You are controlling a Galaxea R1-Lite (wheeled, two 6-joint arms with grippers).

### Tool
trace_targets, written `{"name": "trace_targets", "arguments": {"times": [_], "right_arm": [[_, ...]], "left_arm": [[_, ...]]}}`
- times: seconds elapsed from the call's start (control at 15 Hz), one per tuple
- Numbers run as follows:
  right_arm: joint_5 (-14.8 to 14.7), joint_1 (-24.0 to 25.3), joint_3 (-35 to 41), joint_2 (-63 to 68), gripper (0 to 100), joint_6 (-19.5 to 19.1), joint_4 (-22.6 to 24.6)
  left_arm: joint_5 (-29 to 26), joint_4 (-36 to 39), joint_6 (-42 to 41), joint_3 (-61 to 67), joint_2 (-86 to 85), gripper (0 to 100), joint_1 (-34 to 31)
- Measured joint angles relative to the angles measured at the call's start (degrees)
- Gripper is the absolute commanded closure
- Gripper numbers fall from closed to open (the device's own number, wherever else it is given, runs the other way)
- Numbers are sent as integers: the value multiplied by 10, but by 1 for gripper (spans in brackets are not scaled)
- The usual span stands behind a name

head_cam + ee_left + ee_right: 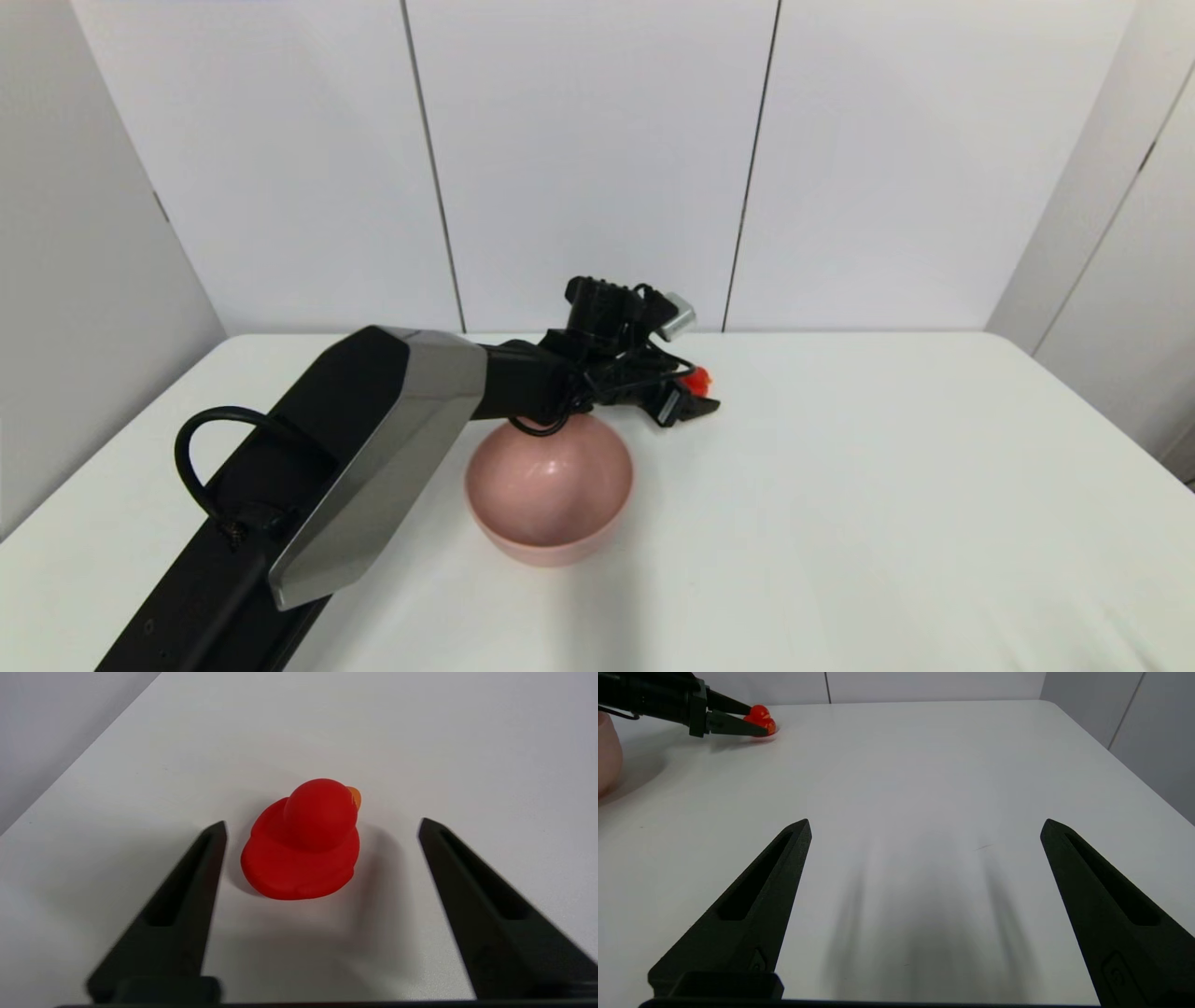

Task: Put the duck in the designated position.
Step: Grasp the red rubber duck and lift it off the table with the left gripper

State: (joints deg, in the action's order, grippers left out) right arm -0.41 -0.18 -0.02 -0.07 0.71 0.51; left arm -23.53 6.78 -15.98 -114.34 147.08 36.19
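Observation:
The duck point(303, 844), small, red and glossy with an orange beak, rests on the white table. My left gripper point(322, 828) is open, its two black fingers standing on either side of the duck without touching it. In the head view the duck point(697, 379) peeks out at the left gripper point(695, 397), beyond and to the right of the pink bowl point(549, 495). From the right wrist view the duck point(760, 716) shows far off between the left arm's fingers. My right gripper point(924, 828) is open over bare table, parked out of the head view.
The left arm point(364, 448) stretches over the pink bowl's far rim. The table's back edge meets a white panelled wall point(597, 159). A sliver of the bowl point(607, 760) shows in the right wrist view.

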Motion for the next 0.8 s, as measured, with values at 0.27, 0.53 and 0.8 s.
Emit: {"name": "trace_targets", "arguments": {"times": [0.27, 0.53, 0.8], "right_arm": [[0, 0, 0, 0, 0, 0, 0], [0, 0, 0, 0, 0, 0, 0], [0, 0, 0, 0, 0, 0, 0]], "left_arm": [[0, 0, 0, 0, 0, 100, 0], [0, 2, -1, 0, 0, 100, 0], [0, 0, -1, 0, -3, 100, 0]]}}
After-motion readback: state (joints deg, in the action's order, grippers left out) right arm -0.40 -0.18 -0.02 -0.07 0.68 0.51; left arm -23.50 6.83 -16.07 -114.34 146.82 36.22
